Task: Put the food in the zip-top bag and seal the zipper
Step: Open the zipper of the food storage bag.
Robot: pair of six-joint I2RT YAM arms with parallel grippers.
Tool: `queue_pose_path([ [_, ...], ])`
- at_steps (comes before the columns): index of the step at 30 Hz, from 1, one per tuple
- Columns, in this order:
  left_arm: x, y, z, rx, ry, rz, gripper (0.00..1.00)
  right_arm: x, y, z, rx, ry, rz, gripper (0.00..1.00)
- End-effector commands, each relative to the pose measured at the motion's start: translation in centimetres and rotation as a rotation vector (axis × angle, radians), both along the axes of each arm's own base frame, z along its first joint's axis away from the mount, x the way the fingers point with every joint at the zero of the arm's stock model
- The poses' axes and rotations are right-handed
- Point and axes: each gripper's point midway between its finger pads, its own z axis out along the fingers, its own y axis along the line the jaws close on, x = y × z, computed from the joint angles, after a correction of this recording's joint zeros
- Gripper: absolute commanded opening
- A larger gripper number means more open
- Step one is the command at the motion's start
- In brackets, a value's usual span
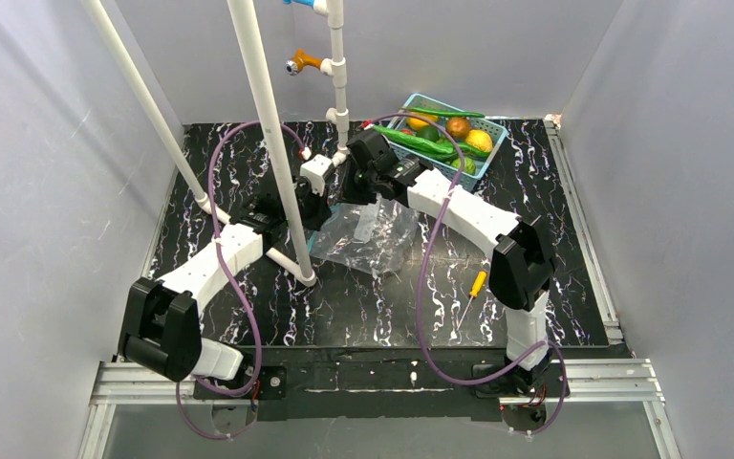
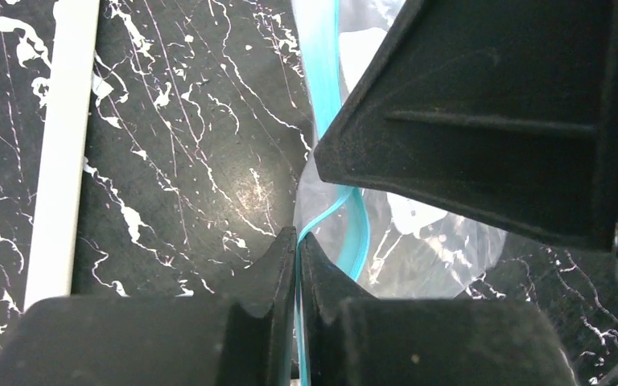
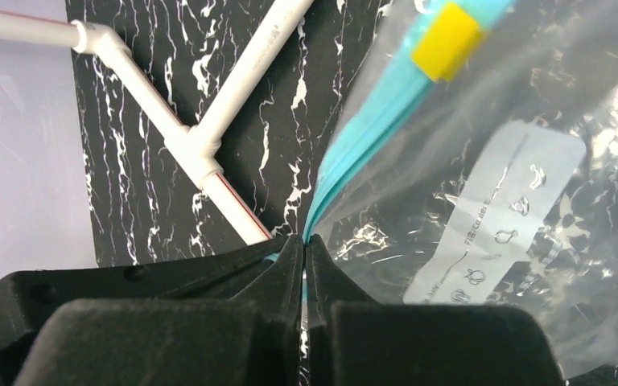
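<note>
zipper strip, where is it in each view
top external: zipper faint on the clear bag's left edge.
left wrist: zipper runs from top centre down to bottom centre.
right wrist: zipper runs from upper right down to bottom centre.
shared landmark: white pipe.

zipper (image 2: 360, 229): the teal strip is hidden between the pressed-together fingers of the left tool (image 2: 298, 243) and runs off the top edge.
right tool (image 3: 304, 249): the same strip slips between its fingers, and the pinched part is unseen.
zip-top bag (image 2: 426, 249): upper part covered by a large black shape (image 2: 491, 121), too close to name.
bag label (image 3: 495, 201): print too blurred to read.
food (image 1: 458, 126): tiny in the basket (image 1: 409, 99); pieces under the green pods (image 1: 419, 142) cannot be told apart.
</note>
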Motion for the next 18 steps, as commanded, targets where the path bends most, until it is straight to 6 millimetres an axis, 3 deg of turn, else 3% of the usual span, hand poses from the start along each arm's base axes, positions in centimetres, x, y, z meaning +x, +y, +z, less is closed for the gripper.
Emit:
queue_pose_path([
  [1,0.4,-0.2,1.4,-0.007,-0.037,-0.005,0.0,-0.9,0.3,3.8,0.087,-0.091,0.115,0.03],
  [4,0.2,-0.2,1.6,-0.033,-0.04,0.011,0.0,-0.7,-1.1,3.4,0.031,-0.121,0.132,0.33],
  [8,1.2,0.7,2.3,-0.094,-0.058,0.133,0.0,-0.8,-3.2,3.1,-0.022,-0.165,0.103,0.5],
  [11,2.0,1.8,2.4,-0.122,-0.053,0.246,0.0,-1.1,-3.4,3.6,-0.004,-0.189,0.101,0.57],
  [18,1.8,1.2,2.9,-0.187,-0.029,0.255,0.0,-0.9,-0.5,2.9,-0.014,-0.165,0.135,0.63],
])
